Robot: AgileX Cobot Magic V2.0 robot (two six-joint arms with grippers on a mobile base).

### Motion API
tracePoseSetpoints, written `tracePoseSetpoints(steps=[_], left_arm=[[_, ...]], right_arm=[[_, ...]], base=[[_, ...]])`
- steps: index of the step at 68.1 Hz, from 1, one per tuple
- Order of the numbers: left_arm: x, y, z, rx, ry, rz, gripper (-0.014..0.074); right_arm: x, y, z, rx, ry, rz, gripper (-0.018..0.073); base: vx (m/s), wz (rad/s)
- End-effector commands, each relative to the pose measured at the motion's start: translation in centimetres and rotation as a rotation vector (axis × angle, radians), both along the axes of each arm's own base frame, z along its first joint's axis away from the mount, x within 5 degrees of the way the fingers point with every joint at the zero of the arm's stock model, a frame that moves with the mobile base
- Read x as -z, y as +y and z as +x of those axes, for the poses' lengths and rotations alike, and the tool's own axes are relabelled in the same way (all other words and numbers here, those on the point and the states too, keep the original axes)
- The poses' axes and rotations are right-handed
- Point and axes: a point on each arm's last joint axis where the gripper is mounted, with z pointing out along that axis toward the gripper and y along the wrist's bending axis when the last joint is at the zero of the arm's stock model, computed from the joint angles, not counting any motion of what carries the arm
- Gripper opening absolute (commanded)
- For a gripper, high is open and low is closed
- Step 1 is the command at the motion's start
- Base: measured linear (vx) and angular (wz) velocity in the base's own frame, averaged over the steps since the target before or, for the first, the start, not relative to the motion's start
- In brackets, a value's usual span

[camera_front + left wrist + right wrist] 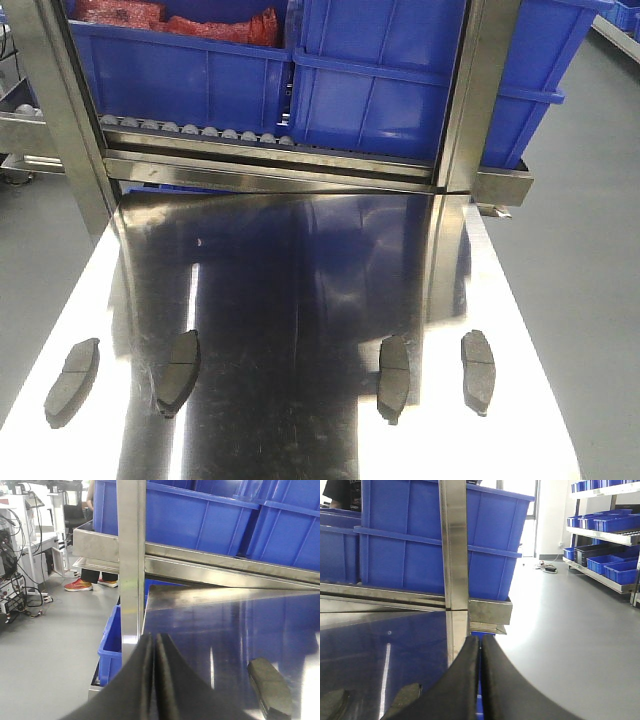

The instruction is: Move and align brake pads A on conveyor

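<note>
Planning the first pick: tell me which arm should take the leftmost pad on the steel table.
Left, probably. The leftmost pad sits by the table's left edge, and the left gripper, shut and empty, sees a pad close beside it. The right gripper, also shut, points at the right-hand post.

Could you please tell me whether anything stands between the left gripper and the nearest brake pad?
Nothing visible does. Only bare steel tabletop lies between the shut left gripper and the brake pad.

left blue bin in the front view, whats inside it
Some red wrapped items show above the rim of the left blue bin. What they are, and anything lower down, is hidden by the bin's front wall.
</note>
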Motion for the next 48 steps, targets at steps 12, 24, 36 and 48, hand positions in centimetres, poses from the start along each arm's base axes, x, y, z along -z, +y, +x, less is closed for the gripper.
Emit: tracePoseSetpoints(steps=[12, 24, 36, 48], left_arm=[[-0.22, -0.04, -0.02, 0.005, -0.077, -0.012, -0.0006], [-0.22, -0.04, -0.02, 0.005, -0.077, -0.012, -0.0006], [-0.22, -0.04, -0.02, 0.005, -0.077, -0.012, -0.0006], [-0.22, -0.04, -0.02, 0.005, -0.077, -0.012, -0.0006]], right_arm=[[-0.35, 0.01, -0.09, 0.002, -0.074, -0.013, -0.0011], [-0.35, 0.01, -0.09, 0.002, -0.074, -0.013, -0.0011], [-0.35, 0.01, -0.09, 0.002, -0.074, -0.013, -0.0011], [-0.35, 0.01, -0.09, 0.002, -0.074, -0.013, -0.0011]], base=[[0.0, 0.0], [0.0, 0.0], [0.0, 0.0], [0.0, 0.0]])
